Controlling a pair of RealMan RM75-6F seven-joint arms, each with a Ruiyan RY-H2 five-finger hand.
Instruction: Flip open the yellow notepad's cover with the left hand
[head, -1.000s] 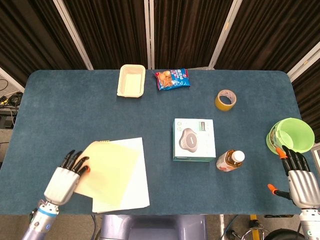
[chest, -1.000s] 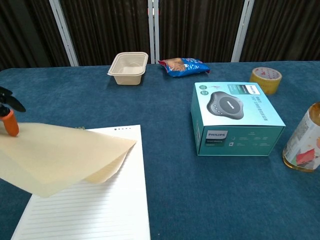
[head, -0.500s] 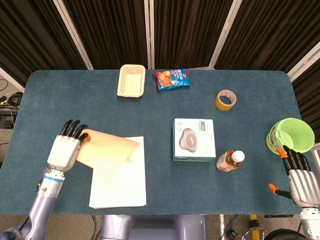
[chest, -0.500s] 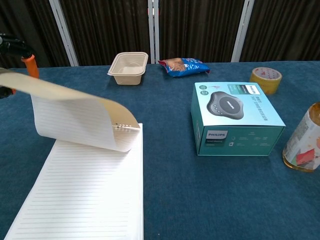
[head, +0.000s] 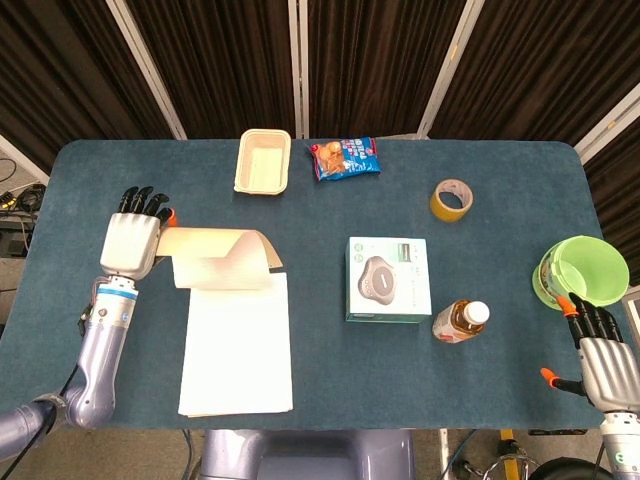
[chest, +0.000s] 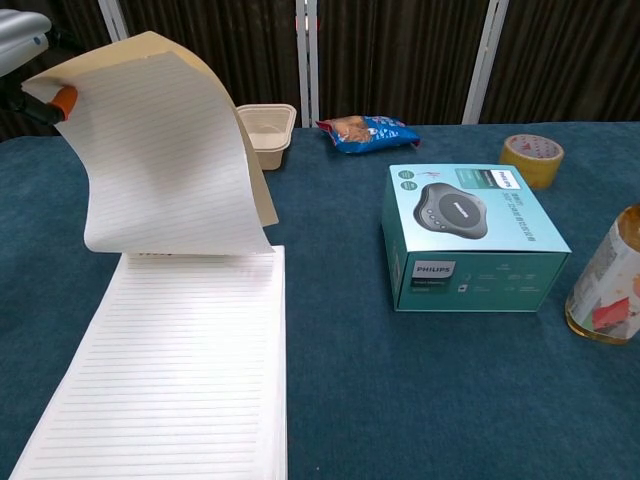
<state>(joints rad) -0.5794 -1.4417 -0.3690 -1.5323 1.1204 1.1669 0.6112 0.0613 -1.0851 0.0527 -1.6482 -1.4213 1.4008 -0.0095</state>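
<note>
Head view: nearest, at about 7 o'clock on the blue desk (head: 480, 180), lies the yellow notepad (head: 237, 345), its lined white pages bare and facing up. Its cover (head: 215, 257) is lifted and curled back over the top edge of the pad, pale yellow outside; in the chest view the cover (chest: 170, 160) stands tall above the pages, and a lined sheet rises with it against its inner side. The left hand (head: 132, 240) grasps the cover's free edge at 9 o'clock, an orange fingertip pressed on the paper. At 4 o'clock, off the desk's near right corner, the right hand (head: 598, 355) hangs released, fingers apart and grasping nothing.

Toward the centre stands a teal box (head: 388, 279) printed with a round speaker, and just beside it at its 4 o'clock lies a bottle (head: 460, 320) of amber liquid with a white cap. At 3 o'clock a green bowl (head: 585, 270) sits by the desk's right edge; what it contains cannot be told. Farther, at 2 o'clock, sits a roll of tan tape (head: 452, 200). At 12 o'clock a beige tray (head: 263, 162) stands near the far edge with nothing visible inside, and just to its right lies a blue snack packet (head: 345, 158).
</note>
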